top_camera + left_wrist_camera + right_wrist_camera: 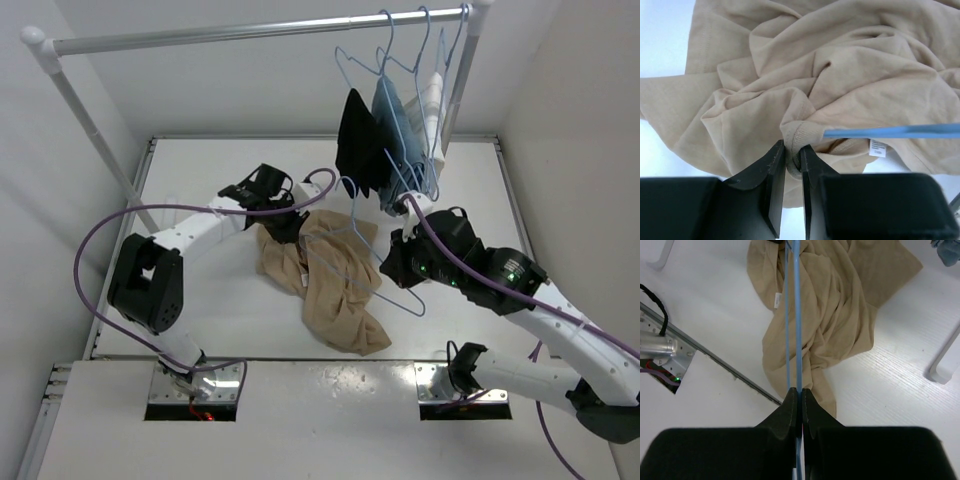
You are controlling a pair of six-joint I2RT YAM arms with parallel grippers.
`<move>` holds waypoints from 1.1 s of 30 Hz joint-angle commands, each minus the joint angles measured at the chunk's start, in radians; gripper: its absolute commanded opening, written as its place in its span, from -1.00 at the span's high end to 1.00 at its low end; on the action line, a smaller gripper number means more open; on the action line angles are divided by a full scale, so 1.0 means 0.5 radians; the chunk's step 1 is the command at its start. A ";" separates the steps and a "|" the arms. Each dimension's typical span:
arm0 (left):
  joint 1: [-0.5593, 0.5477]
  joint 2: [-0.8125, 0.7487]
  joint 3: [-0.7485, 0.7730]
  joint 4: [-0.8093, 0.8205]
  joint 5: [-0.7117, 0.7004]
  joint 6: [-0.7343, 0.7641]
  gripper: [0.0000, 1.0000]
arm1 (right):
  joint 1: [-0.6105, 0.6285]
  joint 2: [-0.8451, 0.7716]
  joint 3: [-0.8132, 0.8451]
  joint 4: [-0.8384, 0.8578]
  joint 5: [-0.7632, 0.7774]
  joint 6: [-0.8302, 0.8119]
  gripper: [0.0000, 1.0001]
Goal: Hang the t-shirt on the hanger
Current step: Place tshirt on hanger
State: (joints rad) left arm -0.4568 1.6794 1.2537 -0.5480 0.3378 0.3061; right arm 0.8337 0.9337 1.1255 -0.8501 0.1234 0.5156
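The tan t-shirt [335, 285] lies crumpled on the table's middle. My left gripper [289, 231] holds its ribbed collar [799, 134] at the shirt's far left end. In the left wrist view the gripper [793, 156] pinches the collar, with the white label [878, 148] just right of it. My right gripper [388, 262] is shut on the light-blue wire hanger [365, 245], held just above the shirt. In the right wrist view the gripper [799, 392] clamps the hanger [798, 315], which runs out over the t-shirt [840, 300]. The wire crosses the left wrist view [890, 132] next to the collar.
A clothes rack's rail [250, 32] spans the back, its left post [95, 140] slanting down. Hung at its right end are a black garment [358, 140], a blue denim garment [395, 120] and a white one [432, 100]. A rack foot [945, 365] stands right of the shirt.
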 commanded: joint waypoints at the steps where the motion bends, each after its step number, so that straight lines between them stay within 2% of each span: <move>1: -0.016 -0.107 0.011 -0.030 0.076 0.029 0.55 | 0.008 0.016 -0.014 0.123 0.057 -0.037 1.00; 9: -0.034 -0.107 0.220 -0.091 0.198 -0.090 0.55 | 0.008 0.016 -0.119 0.234 0.008 -0.037 1.00; 21: -0.034 -0.144 0.379 -0.245 0.505 -0.275 0.55 | 0.008 -0.162 -0.539 1.000 0.026 0.058 1.00; 33: -0.034 -0.217 0.484 -0.282 0.717 -0.401 0.55 | 0.008 -0.125 -0.769 1.408 0.229 -0.040 1.00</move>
State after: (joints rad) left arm -0.4648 1.6192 1.4628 -0.6735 0.6147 0.1276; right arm 0.8356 0.8677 0.7616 -0.3141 0.1776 0.5072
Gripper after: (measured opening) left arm 0.229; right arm 0.011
